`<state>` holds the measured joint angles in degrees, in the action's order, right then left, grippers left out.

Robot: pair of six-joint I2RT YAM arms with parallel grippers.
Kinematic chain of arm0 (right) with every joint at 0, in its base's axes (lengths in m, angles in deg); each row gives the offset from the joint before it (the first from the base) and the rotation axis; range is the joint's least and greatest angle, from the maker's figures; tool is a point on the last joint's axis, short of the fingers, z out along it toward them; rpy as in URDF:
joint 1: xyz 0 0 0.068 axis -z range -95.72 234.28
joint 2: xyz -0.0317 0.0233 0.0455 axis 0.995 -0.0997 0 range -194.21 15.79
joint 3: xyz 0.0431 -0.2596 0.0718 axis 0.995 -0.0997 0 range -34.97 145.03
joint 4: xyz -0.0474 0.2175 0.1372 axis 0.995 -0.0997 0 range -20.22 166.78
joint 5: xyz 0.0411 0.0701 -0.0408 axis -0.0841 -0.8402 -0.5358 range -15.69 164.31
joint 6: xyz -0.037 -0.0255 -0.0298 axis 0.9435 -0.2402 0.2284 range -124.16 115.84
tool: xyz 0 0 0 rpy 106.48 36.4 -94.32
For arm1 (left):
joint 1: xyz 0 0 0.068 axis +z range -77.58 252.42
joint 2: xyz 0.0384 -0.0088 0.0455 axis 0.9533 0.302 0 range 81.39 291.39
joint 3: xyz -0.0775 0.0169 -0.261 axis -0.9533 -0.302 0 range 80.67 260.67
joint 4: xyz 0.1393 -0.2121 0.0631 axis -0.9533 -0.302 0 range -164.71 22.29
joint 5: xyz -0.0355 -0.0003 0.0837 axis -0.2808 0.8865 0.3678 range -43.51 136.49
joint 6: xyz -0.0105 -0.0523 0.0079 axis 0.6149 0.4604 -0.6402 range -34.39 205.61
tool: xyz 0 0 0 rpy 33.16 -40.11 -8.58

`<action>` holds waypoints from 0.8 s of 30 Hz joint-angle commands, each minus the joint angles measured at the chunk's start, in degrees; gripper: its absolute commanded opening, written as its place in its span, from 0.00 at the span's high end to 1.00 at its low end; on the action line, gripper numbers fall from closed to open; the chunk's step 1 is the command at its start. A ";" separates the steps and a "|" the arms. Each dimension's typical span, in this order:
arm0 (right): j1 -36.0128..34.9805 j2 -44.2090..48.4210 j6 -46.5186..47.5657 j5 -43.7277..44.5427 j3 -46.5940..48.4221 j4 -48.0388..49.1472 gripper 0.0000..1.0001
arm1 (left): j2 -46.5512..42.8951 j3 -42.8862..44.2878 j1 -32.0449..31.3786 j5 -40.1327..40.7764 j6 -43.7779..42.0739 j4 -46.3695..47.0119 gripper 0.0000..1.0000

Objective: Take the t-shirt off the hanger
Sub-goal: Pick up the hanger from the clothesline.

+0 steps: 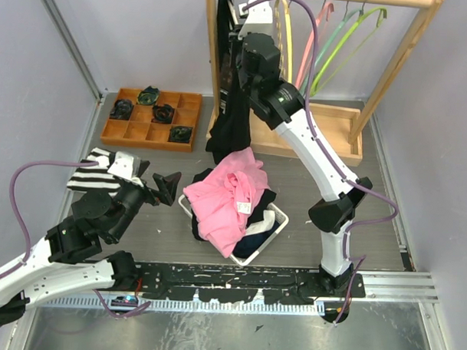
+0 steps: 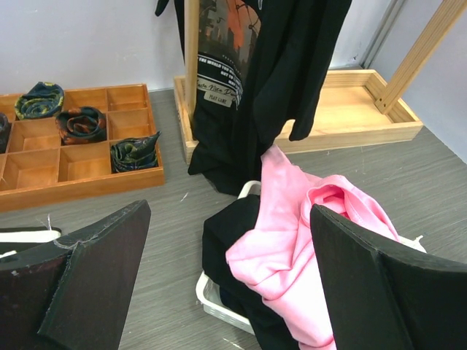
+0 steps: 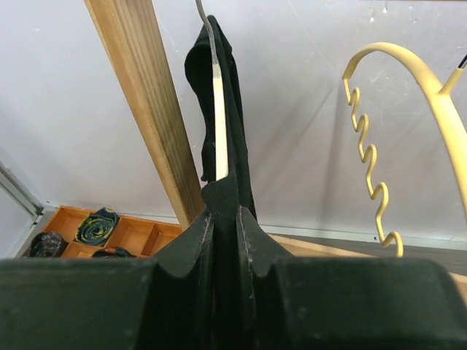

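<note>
A black t-shirt [image 1: 228, 106] with a printed front [image 2: 219, 65] hangs on a pale hanger [image 3: 220, 109] at the left end of the wooden rack, close to the left post [image 3: 146, 95]. My right gripper [image 1: 233, 52] reaches up to it, and in the right wrist view its jaws [image 3: 226, 219] are shut on a fold of the black fabric just under the hanger. My left gripper [image 1: 158, 180] is held up at the left of the table, open with nothing between its fingers [image 2: 226, 284], facing the basket.
A white basket [image 1: 282, 219] in the middle holds pink and black clothes [image 1: 229, 194]. An orange compartment tray [image 1: 190, 131] of rolled ties is at the back left. A striped cloth [image 1: 91, 176] lies left. Coloured hangers [image 1: 334, 40] hang on the rack above its base [image 1: 339, 121]; a yellow hanger [image 3: 372, 182] hangs beside the shirt.
</note>
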<state>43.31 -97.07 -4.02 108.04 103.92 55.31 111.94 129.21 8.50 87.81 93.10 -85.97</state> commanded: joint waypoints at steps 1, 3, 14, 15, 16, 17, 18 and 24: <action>0.15 4.37 1.31 1.55 -4.50 10.48 0.99 | 0.14 -0.13 -0.16 1.11 -0.54 2.01 0.02; 0.18 6.18 1.78 1.49 -7.27 13.40 0.99 | 0.24 -0.14 -0.15 1.08 -0.54 2.16 0.02; 0.13 9.95 4.16 0.05 -10.95 22.79 0.99 | 1.71 0.04 -0.15 0.96 -0.89 3.02 0.02; 0.15 10.42 4.16 -0.19 -11.41 23.19 0.99 | 1.81 0.07 -0.15 0.87 -0.89 3.05 0.02; 0.16 10.87 4.29 -0.31 -11.76 23.42 0.99 | 1.91 0.08 -0.15 0.75 -0.82 3.06 0.02; 0.16 11.24 4.26 -0.41 -11.91 23.52 0.99 | 1.98 0.13 -0.11 0.70 -0.87 3.13 0.02; 0.14 11.60 4.32 -0.50 -12.02 23.51 0.99 | 1.97 0.19 -0.17 0.65 -0.81 3.15 0.02; 0.11 13.96 4.57 -1.03 -13.10 22.34 0.99 | 2.65 0.88 -0.22 0.28 -0.88 3.30 0.02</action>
<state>43.31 -89.61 0.02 107.98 90.19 69.54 114.19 129.21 8.50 87.99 92.68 -84.79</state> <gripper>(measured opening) 0.192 0.980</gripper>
